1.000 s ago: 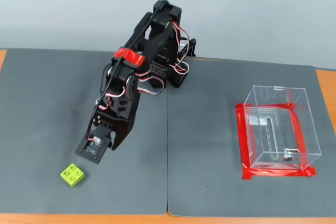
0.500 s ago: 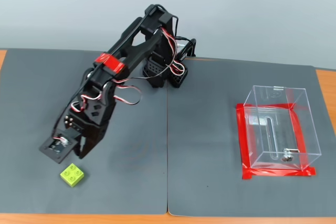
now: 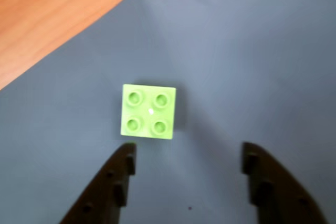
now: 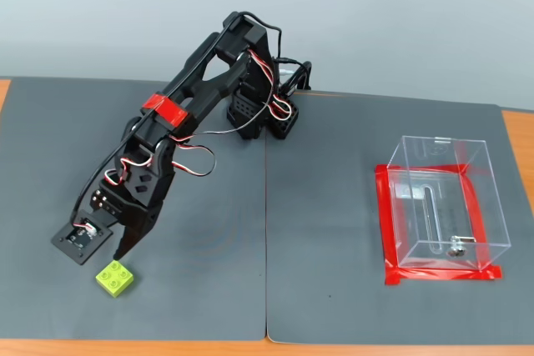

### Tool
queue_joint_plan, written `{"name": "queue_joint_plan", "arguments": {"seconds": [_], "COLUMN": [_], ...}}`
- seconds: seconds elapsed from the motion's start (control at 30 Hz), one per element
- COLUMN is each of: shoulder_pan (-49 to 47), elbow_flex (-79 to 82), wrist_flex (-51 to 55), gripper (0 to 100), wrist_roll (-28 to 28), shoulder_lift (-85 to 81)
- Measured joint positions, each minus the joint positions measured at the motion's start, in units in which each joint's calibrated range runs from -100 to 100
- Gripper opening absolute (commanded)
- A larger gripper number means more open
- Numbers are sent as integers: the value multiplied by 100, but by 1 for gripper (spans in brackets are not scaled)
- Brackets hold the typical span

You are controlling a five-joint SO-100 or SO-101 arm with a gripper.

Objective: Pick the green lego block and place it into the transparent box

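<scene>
We have the gripper (image 3: 185, 156) hanging partly open, still opening and empty over the green lego block (image 3: 148, 111), because a wide gap lets the fingers drop on either side of the brick. In the wrist view the block sits just beyond the left fingertip (image 3: 127, 153), so we judge a small sideways correction is needed before descending. The block (image 4: 115, 277) lies studs up on the grey mat (image 4: 334, 289) near the counter's (image 4: 33, 347) front edge, well apart from the transparent box (image 4: 442, 206), which is taped down in red, presumably to stay put.
</scene>
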Motion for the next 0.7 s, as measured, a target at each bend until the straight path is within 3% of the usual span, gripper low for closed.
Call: {"name": "queue_joint_plan", "arguments": {"seconds": [0.23, 0.7], "shoulder_pan": [-206, -236], "elbow_flex": [-135, -709], "wrist_flex": [0, -17], "gripper": [34, 33], "wrist_roll": [-10, 0], "shoulder_lift": [136, 858]}}
